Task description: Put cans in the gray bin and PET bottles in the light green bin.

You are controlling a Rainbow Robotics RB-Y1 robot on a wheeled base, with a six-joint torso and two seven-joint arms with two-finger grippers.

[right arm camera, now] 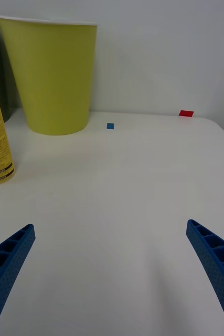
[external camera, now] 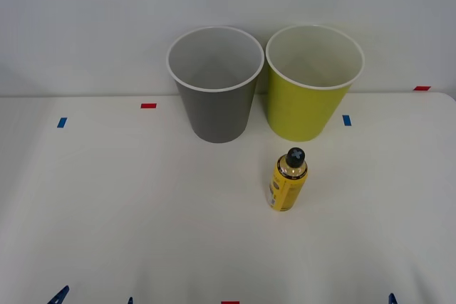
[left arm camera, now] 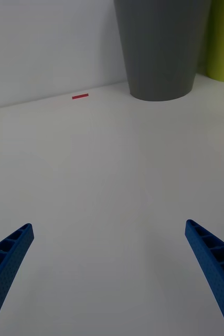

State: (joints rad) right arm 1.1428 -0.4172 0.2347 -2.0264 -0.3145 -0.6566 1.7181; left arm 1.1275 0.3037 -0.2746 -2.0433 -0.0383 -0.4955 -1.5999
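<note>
With both my grippers, left (left arm camera: 109,278) and right (right arm camera: 109,278), spread wide and holding nothing low over the table (external camera: 107,211), the PET bottle (external camera: 287,180) stands upright: yellow label, black cap. Just behind it sit the light green bin (external camera: 310,83) and, touching that bin's left, the gray bin (external camera: 216,83).

obstacles: round gray plastic bin (external camera: 216,87) and round yellow-green plastic bin (external camera: 312,83), rims touching, at table's far edge | small upright yellow-labelled bottle (external camera: 287,180) just before them | free: bare white table (external camera: 114,204) on the near side
</note>
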